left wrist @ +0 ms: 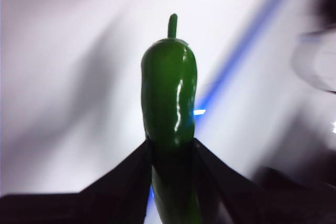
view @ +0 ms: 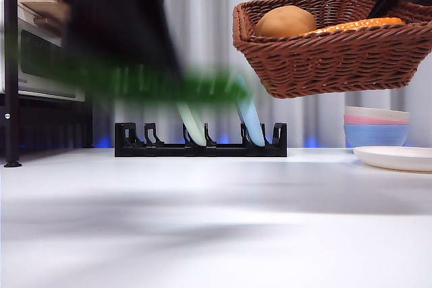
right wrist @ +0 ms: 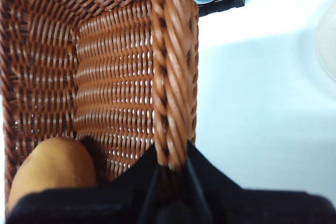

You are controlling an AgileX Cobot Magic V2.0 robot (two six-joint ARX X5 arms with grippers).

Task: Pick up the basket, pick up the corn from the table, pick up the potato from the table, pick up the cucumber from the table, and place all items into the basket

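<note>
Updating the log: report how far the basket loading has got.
Done: the basket is held aloft by the right end effector, with the potato and corn inside. In hand: the left end effector grips the cucumber. Left: dropping it in.

The basket (view: 337, 48) is hanging above the table (view: 216, 220), potato (view: 285, 21) and corn (view: 354, 26) lying inside, cucumber (view: 148, 85) hovering to its left.

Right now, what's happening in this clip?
The right end effector is shut on the braided rim of the dark reddish-brown woven wicker basket, holding it above the white table. The tan oval potato and bumpy orange-yellow corn lie inside. The left end effector grips the glossy green cucumber.
</note>
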